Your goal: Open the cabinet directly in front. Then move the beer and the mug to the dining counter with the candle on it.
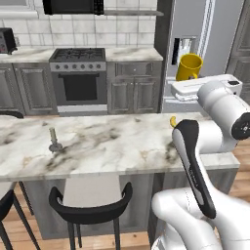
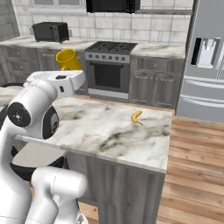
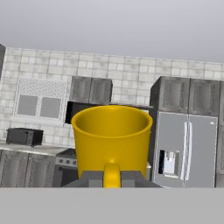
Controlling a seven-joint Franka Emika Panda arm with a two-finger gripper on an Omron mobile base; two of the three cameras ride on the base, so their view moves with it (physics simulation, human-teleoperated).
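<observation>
Kitchen all round: tiled back wall, stove (image 1: 78, 73), fridge (image 2: 205, 61), and before me the long marble table (image 1: 112, 146) with black chairs (image 1: 90, 210) tucked under it.

My end effector (image 3: 112, 183) is closed on the mug (image 3: 112, 138), pinching it by the handle side, with the handle facing the hand camera and the mouth up and level. The mug hangs in the air above the table's far right part, clear of the marble, as the left base view shows it against the fridge.

I judge the mug light, stiff and empty, with a smooth glazed wall that could slip or swing in a narrow pinch. The handle or the rim beside it is the sensible hold; a hard set-down could chip it, so it wants a level, gentle lowering.

Further out, a banana (image 2: 137, 116) lies on the table near its far edge. The candle (image 1: 53, 139) stands well apart toward the left end. I cannot place the beer from here.
</observation>
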